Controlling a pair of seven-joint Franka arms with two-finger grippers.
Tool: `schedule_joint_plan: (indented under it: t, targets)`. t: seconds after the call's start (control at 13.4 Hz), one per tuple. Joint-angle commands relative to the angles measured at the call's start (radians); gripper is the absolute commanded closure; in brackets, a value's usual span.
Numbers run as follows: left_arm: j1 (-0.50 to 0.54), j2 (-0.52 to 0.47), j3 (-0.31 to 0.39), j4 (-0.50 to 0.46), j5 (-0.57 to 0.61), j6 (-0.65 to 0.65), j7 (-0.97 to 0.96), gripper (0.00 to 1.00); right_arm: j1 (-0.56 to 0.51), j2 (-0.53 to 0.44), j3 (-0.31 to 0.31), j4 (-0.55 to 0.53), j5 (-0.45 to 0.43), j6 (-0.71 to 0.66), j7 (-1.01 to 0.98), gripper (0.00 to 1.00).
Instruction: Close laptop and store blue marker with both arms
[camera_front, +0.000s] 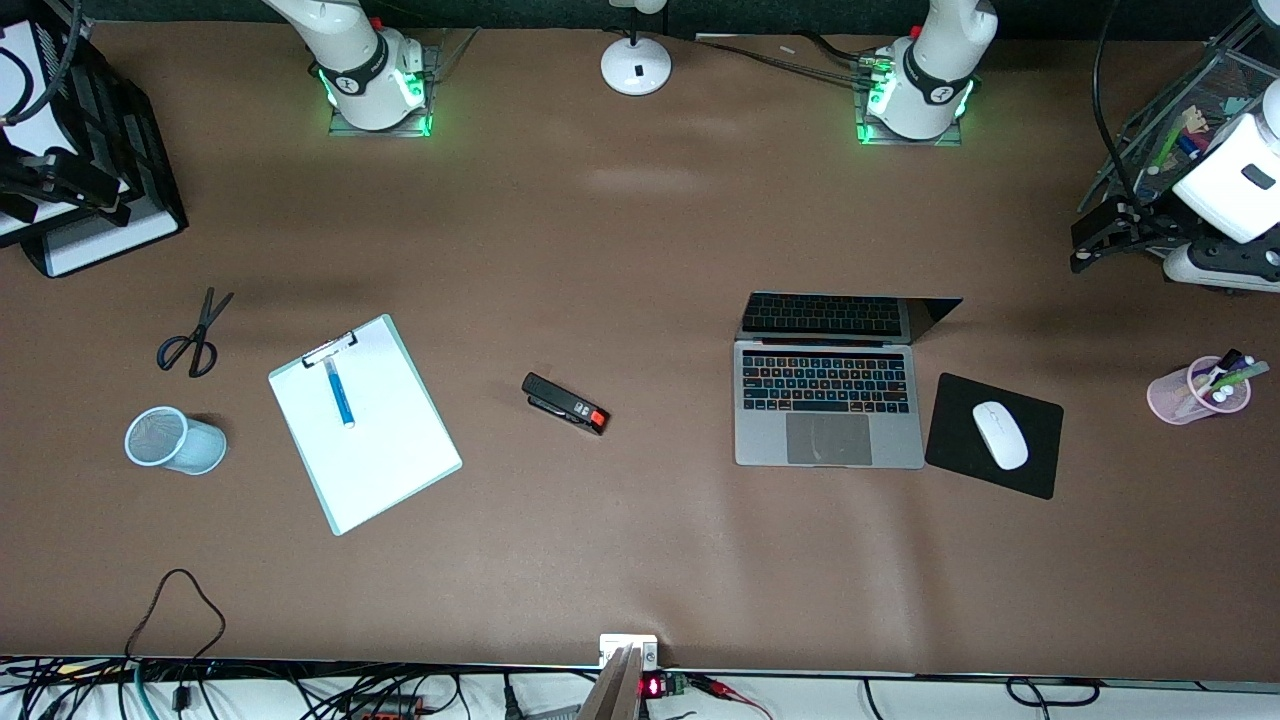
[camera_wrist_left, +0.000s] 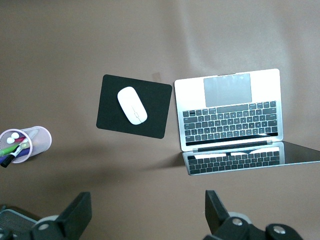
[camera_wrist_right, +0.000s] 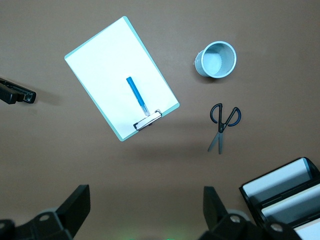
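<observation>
Brown bench (camera_front: 640, 250): laptop (camera_front: 828, 405) open beside the black mouse pad (camera_front: 995, 435), toward the left arm's end. Blue marker (camera_front: 340, 392) flat on a clipboard (camera_front: 365, 425), toward the right arm's end. Left gripper (camera_wrist_left: 147, 212) and right gripper (camera_wrist_right: 145, 210) raised above the bench, fingers spread wide, empty.

Bright, even overhead light; soft shadows, sharp focus.

- laptop (camera_front: 828, 400) open, lid up, next to black mouse pad (camera_front: 995, 435) w/ white mouse (camera_front: 1000, 434)
- blue marker (camera_front: 340, 393) lying on clipboard (camera_front: 365, 422), twd right arm's end
- stapler (camera_front: 565, 403) btwn clipboard & laptop
- scissors (camera_front: 194, 335) + mesh cup (camera_front: 174, 440) near clipboard
</observation>
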Motion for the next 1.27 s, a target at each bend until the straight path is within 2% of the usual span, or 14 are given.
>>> schedule_joint_plan:
  t: [0.0, 0.52, 0.89, 0.97, 1.04, 1.12, 1.19]
  targets:
    - [-0.017, -0.022, 0.013, -0.018, 0.018, 0.007, -0.010, 0.00, -0.004, -0.027, 0.002, -0.026, 0.000, 0.005, 0.009, 0.00]
    - [-0.017, -0.021, 0.013, -0.020, 0.015, -0.015, -0.016, 0.00, -0.002, -0.014, 0.006, -0.023, -0.003, 0.019, 0.009, 0.00]
    - [-0.017, -0.022, 0.015, -0.032, 0.017, -0.019, 0.008, 0.00, 0.013, 0.097, 0.011, -0.024, 0.000, 0.071, 0.011, 0.00]
    - [-0.015, -0.022, 0.015, -0.033, 0.017, -0.031, 0.007, 0.20, 0.015, 0.120, 0.013, -0.024, 0.002, 0.086, 0.009, 0.00]
    - [-0.015, -0.021, 0.015, -0.033, 0.015, -0.065, 0.004, 0.54, 0.025, 0.150, 0.013, -0.024, 0.000, 0.109, 0.009, 0.00]
    - [-0.015, -0.021, 0.015, -0.033, 0.015, -0.079, -0.002, 0.80, 0.030, 0.176, 0.013, -0.024, 0.000, 0.131, 0.009, 0.00]
    - [-0.015, -0.022, 0.015, -0.033, 0.015, -0.082, -0.012, 1.00, 0.034, 0.203, 0.011, -0.024, -0.001, 0.158, 0.009, 0.00]
